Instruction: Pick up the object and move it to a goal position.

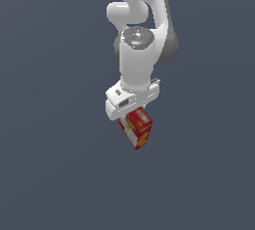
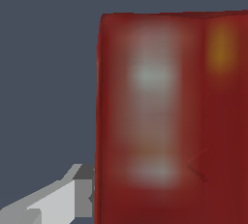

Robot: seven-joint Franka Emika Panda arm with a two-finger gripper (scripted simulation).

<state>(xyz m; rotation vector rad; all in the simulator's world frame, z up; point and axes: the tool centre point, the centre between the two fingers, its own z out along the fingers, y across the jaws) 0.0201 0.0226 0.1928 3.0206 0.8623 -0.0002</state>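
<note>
The white Franka arm's gripper (image 1: 130, 113) is pointing down in the exterior view with the small red rectangular cardboard box (image 1: 137, 129) sitting directly beneath the white hand block, its upper end tucked up under the hand and the rest hanging below it. The box is tilting, one lower corner pointing down and toward the exterior view's right, and it is showing yellow-orange cracker pictures and a white label panel on the face toward the exterior view's left. Around it there is only flat dark grey-blue background, and whether the box is touching any surface is not readable. The fingers are hiding behind the hand and box in that view, so the opening width is not showing there. In the wrist view the red box (image 2: 169, 116) is filling most of the picture, blurry, with pale label patches and an orange spot; one light grey finger (image 2: 58, 201) is pressing right against the box's edge. The opposite finger is not visible, but the jaws are reading as clamped onto the box across its width.
</note>
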